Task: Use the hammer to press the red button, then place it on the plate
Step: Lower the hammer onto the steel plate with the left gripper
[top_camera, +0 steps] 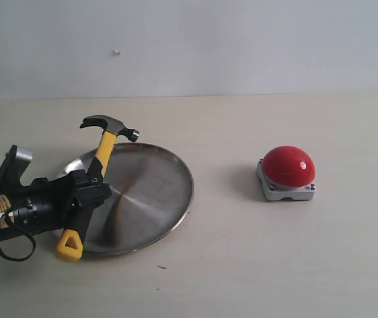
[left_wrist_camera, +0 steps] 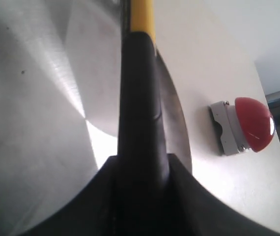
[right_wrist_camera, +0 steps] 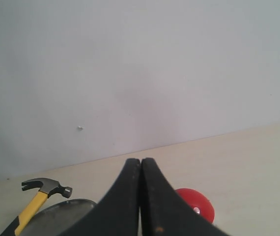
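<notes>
Where the left gripper [top_camera: 91,189] meets the tool, its black jaws are clenched on the black grip section of the hammer [top_camera: 107,147]. One jaw sits on each side of the handle. In the left wrist view the handle runs straight out from between them. In the exterior view the hammer's long axis starts at the yellow looped end by the plate's front-left rim. From there it runs up and away to the dark metal head past the far rim, leaning a little to the right. The curved claw points left and the round striking face points right, toward the button's side of the counter. Whether any part of the hammer touches the plate I cannot tell. The handle changes from a matte black grip to a smooth yellow shaft partway along its length.

Beneath the hammer lies the plate [top_camera: 152,192], round and shallow, of shiny scuffed steel with a raised rim. It rests on the pale, matte counter [top_camera: 229,271]. The red button [top_camera: 288,164] is a glossy dome on a square grey base with corner screws. It sits well apart to the plate's right, with nothing touching it.

The right gripper [right_wrist_camera: 141,196] holds nothing, and its dark jaws are pressed flat together.
</notes>
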`<state>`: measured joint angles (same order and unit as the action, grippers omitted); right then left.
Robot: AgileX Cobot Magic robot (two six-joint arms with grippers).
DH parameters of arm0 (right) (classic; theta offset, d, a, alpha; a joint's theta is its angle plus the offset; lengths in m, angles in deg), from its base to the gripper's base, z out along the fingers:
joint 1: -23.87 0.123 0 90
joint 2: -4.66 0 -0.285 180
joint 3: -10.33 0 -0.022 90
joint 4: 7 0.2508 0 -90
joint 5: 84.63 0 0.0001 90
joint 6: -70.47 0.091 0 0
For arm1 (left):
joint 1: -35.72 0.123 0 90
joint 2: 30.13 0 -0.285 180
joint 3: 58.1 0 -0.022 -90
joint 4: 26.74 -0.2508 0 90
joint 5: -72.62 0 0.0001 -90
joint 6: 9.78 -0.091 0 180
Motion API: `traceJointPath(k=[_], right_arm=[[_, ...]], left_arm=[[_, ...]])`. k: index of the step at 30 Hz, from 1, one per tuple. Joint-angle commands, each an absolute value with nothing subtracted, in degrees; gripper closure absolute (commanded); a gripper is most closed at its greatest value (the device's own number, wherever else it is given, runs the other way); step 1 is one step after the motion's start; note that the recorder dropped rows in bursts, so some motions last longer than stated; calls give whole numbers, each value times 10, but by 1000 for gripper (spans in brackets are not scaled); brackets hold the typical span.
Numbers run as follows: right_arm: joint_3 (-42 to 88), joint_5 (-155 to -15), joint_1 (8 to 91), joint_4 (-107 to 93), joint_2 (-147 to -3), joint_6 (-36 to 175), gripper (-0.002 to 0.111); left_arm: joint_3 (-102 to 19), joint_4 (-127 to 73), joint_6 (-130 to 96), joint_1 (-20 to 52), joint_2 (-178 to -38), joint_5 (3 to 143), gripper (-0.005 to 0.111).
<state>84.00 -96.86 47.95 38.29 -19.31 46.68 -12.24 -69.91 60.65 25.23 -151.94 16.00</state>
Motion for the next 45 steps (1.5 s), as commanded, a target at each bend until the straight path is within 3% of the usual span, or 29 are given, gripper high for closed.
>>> traceJointPath(k=[1, 5, 32, 34, 37, 39, 45], right_arm=[[843, -968, 479, 381, -190, 466, 108], [843, -968, 479, 381, -190, 466, 108], [843, -968, 479, 381, -190, 466, 108], [843, -968, 479, 381, -190, 466, 108], [843, -968, 479, 381, -190, 466, 108], [843, -968, 479, 381, -190, 466, 108], [843, -968, 479, 381, -190, 466, 108]], left_arm=[[-150, -715, 590, 234, -1514, 148, 107], [-180, -715, 587, 209, -1514, 247, 107], [-189, -724, 561, 203, -1514, 305, 106], [-189, -725, 568, 203, -1514, 305, 98], [-189, -725, 568, 203, -1514, 305, 74], [-189, -725, 568, 203, -1514, 305, 69], [-189, -725, 569, 203, -1514, 305, 68]])
